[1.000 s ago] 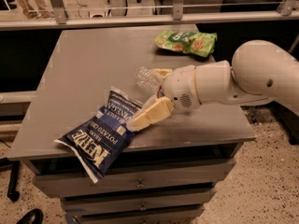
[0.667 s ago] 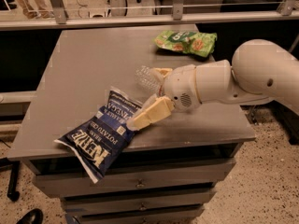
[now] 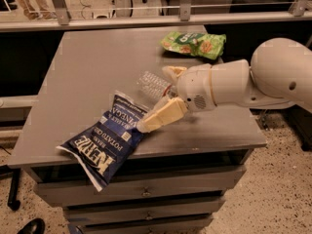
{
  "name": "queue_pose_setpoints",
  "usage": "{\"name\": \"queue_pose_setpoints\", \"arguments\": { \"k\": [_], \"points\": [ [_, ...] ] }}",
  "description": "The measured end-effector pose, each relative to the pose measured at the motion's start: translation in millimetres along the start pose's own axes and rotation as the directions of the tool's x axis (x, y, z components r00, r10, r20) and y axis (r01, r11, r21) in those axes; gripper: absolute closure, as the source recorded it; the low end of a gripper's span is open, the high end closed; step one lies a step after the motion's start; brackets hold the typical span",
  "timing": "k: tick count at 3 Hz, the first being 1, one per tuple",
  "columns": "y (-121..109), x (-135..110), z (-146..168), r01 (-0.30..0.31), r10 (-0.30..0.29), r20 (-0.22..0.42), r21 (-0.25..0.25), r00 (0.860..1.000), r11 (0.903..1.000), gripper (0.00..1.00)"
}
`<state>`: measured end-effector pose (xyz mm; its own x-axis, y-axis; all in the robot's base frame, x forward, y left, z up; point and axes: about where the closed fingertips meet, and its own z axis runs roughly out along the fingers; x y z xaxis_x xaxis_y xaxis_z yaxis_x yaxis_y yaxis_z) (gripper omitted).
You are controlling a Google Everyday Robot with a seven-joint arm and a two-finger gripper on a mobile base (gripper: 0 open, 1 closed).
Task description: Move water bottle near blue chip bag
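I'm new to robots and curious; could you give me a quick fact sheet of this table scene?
table: grey, flat top
blue chip bag: front left, hanging over the edge
water bottle: close to the bag's far end
green snack bag: far right
gripper: open, fingers either side of the water bottle

Clear water bottle [image 3: 152, 84] lies sideways just beyond the crinkled blue chip bag [image 3: 108, 141], inside the tool [image 3: 156, 99], whose fingers are spread.
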<state>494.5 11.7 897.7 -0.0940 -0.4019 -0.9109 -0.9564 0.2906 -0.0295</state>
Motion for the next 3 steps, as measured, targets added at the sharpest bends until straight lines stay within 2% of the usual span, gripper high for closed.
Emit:
{"name": "queue_pose_setpoints", "arguments": {
  "k": [1, 2, 3],
  "points": [
    [-17, -8, -39, 0.047, -0.049, 0.014, 0.125, 0.999, 0.9910, 0.00],
    [-39, -7, -111, 0.101, -0.109, 0.008, 0.316, 0.994, 0.9434, 0.00],
    [-56, -2, -177, 0.113, -0.124, -0.012, 0.505, 0.992, 0.8556, 0.00]
  ]
}}
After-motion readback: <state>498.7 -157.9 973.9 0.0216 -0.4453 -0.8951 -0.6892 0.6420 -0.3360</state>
